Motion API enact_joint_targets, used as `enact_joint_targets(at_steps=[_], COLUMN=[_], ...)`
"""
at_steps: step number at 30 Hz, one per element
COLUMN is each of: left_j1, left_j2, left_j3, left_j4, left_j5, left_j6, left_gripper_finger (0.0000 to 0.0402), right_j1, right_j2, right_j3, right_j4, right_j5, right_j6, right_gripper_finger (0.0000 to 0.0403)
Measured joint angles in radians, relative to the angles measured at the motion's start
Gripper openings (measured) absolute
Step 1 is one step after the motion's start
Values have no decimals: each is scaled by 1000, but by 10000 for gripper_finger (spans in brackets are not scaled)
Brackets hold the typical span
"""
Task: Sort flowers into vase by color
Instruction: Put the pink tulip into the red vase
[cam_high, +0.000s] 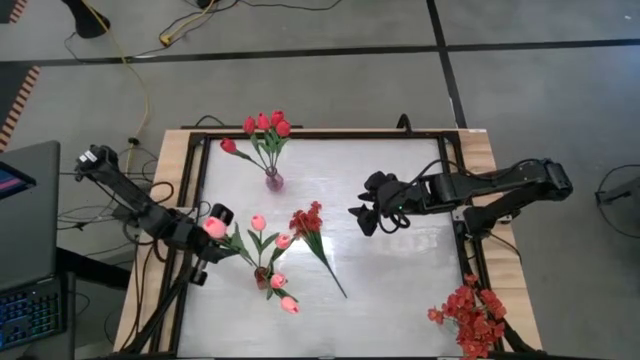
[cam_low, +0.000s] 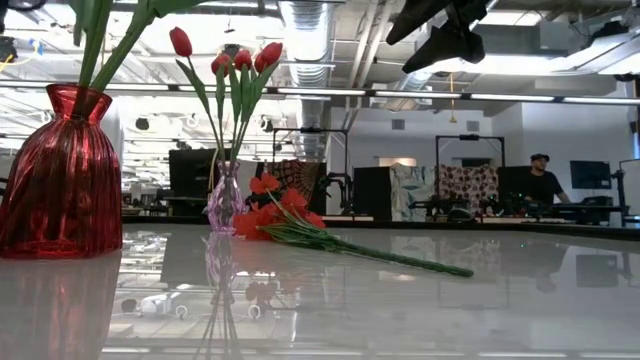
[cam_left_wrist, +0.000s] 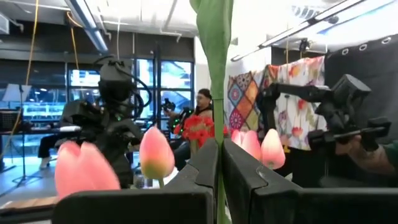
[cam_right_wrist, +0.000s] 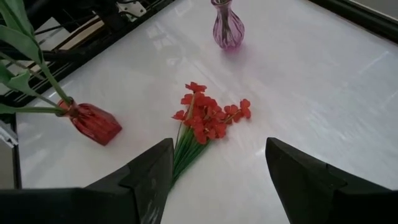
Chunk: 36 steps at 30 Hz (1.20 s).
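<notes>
My left gripper (cam_left_wrist: 218, 163) is at the table's left edge, shut on the green stem of a pink tulip (cam_high: 214, 228). Just to its right, several pink tulips (cam_high: 270, 262) stand by their stems in a red vase (cam_right_wrist: 93, 122). Several red tulips (cam_high: 266, 125) stand in a purple vase (cam_right_wrist: 227, 31) at the far side. A spray of small red blossoms (cam_right_wrist: 208, 115) lies flat on the table's middle. My right gripper (cam_right_wrist: 217, 180) hangs open above the table, to the right of that spray, holding nothing. My left gripper pinches the tulip's thin green stem (cam_left_wrist: 218, 127) between its two fingers. The fingers come about level from the table's left side and lie across the stem. The stem stands upright, its pink head (cam_high: 214, 228) above the gripper. The fingers hide its lower end.
A second bunch of red blossoms (cam_high: 468, 315) lies at the table's near right corner, by the frame. A black frame (cam_high: 195, 180) runs along the table's edges. The white tabletop (cam_high: 400, 270) shows bare between the spray and the right edge.
</notes>
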Motion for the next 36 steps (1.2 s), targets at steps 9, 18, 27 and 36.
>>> enact_joint_targets(at_steps=[9,18,27,36], left_j1=[0,1,24,24], left_j2=[76,279,373,370], left_j3=[-91,-34,-30,-29], left_j4=[190,280,314,265], left_j5=[-19,-51,-52,-44], left_j6=[-58,-48,-50,-76], left_gripper_finger=[0,0,0,0], right_j1=[0,0,0,0], right_j2=[0,0,0,0], right_j3=[0,0,0,0], right_j4=[0,0,-1,-1], right_j5=[23,23,23,23], right_j6=[-1,-4,-3,-3], right_gripper_finger=[282,282,282,282])
